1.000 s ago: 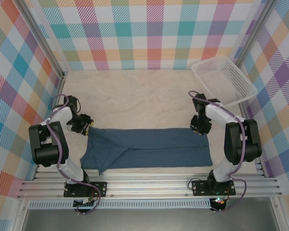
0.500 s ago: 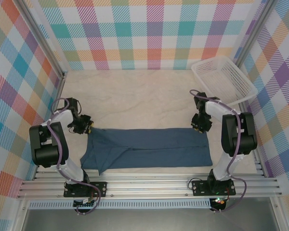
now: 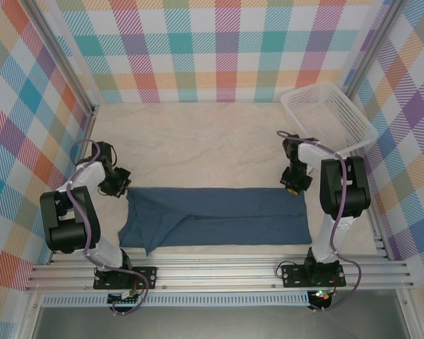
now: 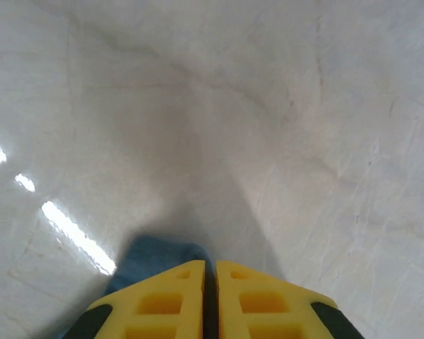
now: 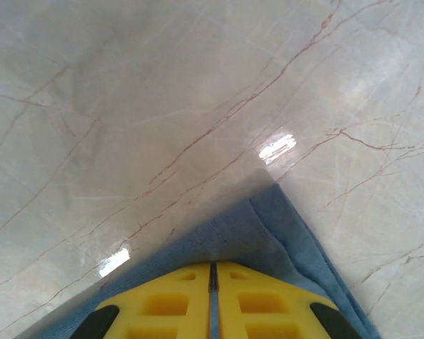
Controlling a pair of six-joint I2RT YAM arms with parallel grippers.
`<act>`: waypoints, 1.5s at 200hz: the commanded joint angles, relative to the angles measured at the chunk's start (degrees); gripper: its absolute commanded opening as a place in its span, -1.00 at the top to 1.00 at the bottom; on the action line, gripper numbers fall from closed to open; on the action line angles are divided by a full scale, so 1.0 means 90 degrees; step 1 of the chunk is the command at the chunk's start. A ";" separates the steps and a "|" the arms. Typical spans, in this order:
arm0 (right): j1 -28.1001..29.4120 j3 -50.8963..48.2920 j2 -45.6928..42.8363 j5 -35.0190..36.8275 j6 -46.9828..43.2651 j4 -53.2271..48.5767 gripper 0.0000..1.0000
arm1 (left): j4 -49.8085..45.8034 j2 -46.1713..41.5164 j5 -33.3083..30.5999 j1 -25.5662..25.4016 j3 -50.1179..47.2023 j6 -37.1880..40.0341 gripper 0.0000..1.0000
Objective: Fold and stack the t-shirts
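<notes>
Length is what matters from the top camera: the t-shirt (image 3: 219, 215) lies as a band across the near table (image 3: 198, 148), long axis left to right, with the left gripper (image 3: 121, 185) at its far-left corner and the right gripper (image 3: 295, 185) at its far-right corner. From the left wrist, the fingers (image 4: 173, 296) press almost together, blue cloth poking out beneath them, seemingly pinched. From the right wrist, the fingers (image 5: 258, 300) are closed on a thin blue line, with the corner spreading just ahead.
</notes>
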 commanded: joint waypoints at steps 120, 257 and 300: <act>0.0855 -0.0658 -0.1843 -0.2810 -0.1008 0.1774 0.19 | -0.0655 -0.2145 0.0046 -0.1015 -0.1758 0.0439 0.28; 0.0897 -0.0006 0.0066 -0.2473 -0.0049 0.0613 0.41 | 0.0035 -0.1282 0.0023 -0.1154 -0.1840 0.0719 0.44; 0.0625 0.1112 0.1018 -0.1439 -0.0076 -0.0237 0.48 | 0.0078 -0.1186 0.0274 -0.1266 -0.1630 0.0741 0.44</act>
